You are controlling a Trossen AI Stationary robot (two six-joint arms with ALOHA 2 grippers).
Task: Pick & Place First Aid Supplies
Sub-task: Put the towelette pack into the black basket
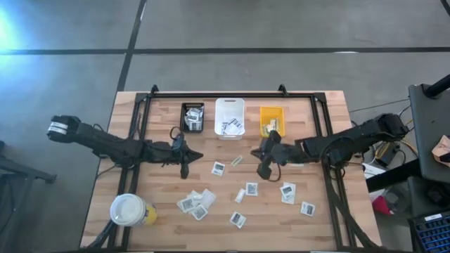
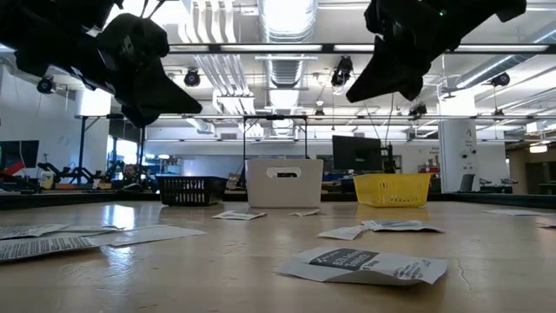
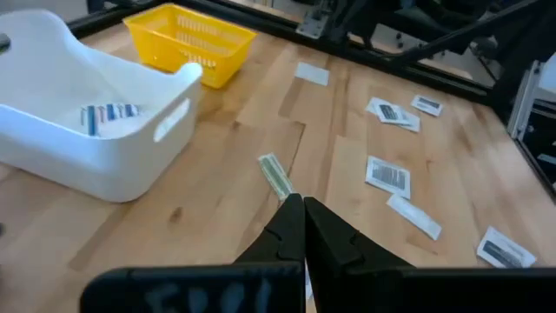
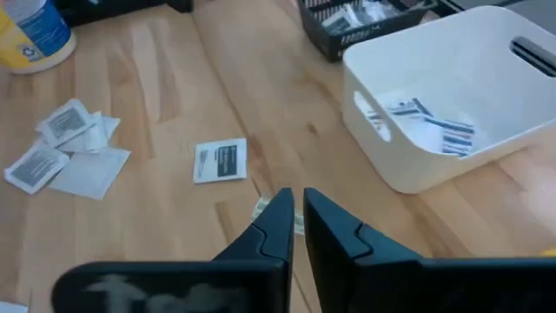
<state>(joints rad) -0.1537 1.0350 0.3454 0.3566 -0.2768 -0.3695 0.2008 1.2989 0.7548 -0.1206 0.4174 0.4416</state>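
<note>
The first aid supplies lie flat and scattered on the wooden table (image 1: pixel 162 140): white printed packets (image 1: pixel 219 168) (image 1: pixel 251 188) (image 1: pixel 288 190), a cluster (image 1: pixel 195 204) and a pale green strip (image 1: pixel 237 161) (image 3: pixel 276 176). My left gripper (image 1: pixel 185 169) (image 3: pixel 301 207) hangs shut above the table, left of the packets, holding nothing. My right gripper (image 1: pixel 264 171) (image 4: pixel 299 202) hangs above the table in front of the yellow bin (image 1: pixel 272 121). Its fingers are almost together with only a thin slit between them, and nothing is in them. Both stay clear of the tabletop in the low view.
Three small bins stand in a row at the far edge: black (image 1: pixel 193 116), white (image 1: pixel 230 117) with blue-striped packets inside (image 4: pixel 426 122), and yellow. A large white-lidded cup (image 1: pixel 130 209) stands at the near left corner. A black frame (image 1: pixel 225 95) runs along the far edge.
</note>
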